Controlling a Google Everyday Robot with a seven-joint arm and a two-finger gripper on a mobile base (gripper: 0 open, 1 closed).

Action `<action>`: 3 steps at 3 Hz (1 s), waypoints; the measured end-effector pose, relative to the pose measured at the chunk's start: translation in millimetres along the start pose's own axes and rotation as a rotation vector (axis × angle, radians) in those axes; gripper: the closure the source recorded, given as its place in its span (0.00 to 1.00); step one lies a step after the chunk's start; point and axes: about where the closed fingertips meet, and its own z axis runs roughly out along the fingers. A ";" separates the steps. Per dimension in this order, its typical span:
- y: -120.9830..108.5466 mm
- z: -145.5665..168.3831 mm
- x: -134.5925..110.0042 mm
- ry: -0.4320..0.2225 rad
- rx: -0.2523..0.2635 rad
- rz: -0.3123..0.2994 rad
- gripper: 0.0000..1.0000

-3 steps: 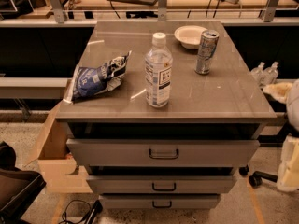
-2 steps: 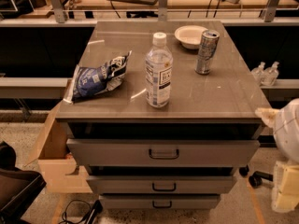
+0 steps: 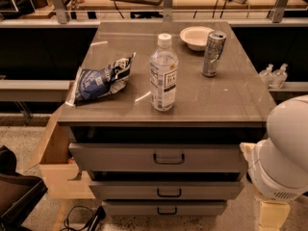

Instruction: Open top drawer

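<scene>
- While the arm's white rounded housing (image 3: pixel 288 150) fills the lower right corner, just beside the right end of the top drawer (image 3: pixel 120 157), a pale finger pad of the gripper shows below it, and its jaws are apart.
- Top drawer: uppermost of 3 grey fronts, directly under the tabletop (image 3: pixel 231 97), w/ a dark gap btwn the two. Front looks shut. Dark loop handle (image 3: pixel 169 158) at its centre, nothing touching it.
- Middle drawer (image 3: pixel 125 190) and bottom drawer (image 3: pixel 134 208) sit below it, each w/ a smaller handle, both look shut.
- On the tabletop: water bottle (image 3: pixel 163 73) upright near the centre; crumpled blue chip bag (image 3: pixel 101 80) lying at left; can (image 3: pixel 213 53) upright toward back right; white bowl (image 3: pixel 196 36) just behind the can.
- Cardboard box (image 3: pixel 57 174) on the floor at the cabinet's left side.
- Two small bottles (image 3: pixel 273 76) on a ledge past the tabletop's right edge.
</scene>
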 end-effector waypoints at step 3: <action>5.1 30.2 -31.2 0.082 -0.038 -0.019 0.00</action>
